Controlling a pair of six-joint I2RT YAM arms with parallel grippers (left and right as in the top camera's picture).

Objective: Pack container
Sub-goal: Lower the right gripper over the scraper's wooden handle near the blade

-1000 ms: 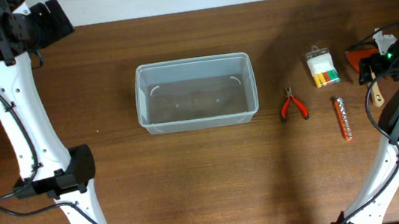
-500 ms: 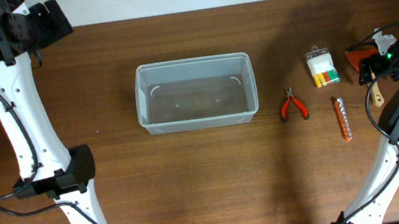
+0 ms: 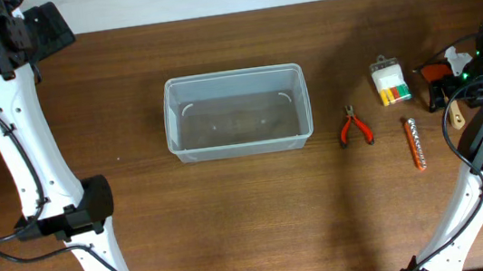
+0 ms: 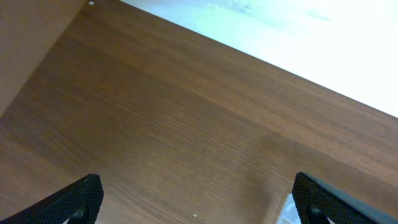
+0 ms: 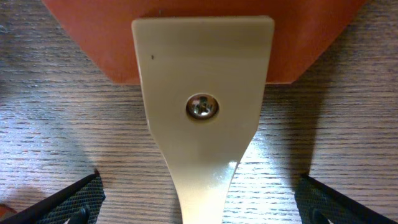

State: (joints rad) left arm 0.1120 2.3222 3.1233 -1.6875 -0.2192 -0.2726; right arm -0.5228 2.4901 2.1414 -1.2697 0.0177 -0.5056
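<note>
The left pincer (image 4: 198, 202) and right pincer (image 5: 199, 202) gape, the latter astride a probable scraper (image 5: 202, 74).

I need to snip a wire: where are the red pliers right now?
In the overhead view, the red pliers lie right of the container and left of the orange-handled tool.

The container (image 3: 241, 148) is a clear plastic tub, rectangular with rounded corners and a thicker rim round its open top. It stands upright and flat on the table (image 3: 234, 228), a little left of the middle and nearer the far edge. Its long sides run left to right, square with the table's edge. The wood grain shows dimly through its bare floor and walls, and two faint curved marks show near the far corners. The pliers (image 3: 355, 128) lie apart to its right.
</note>
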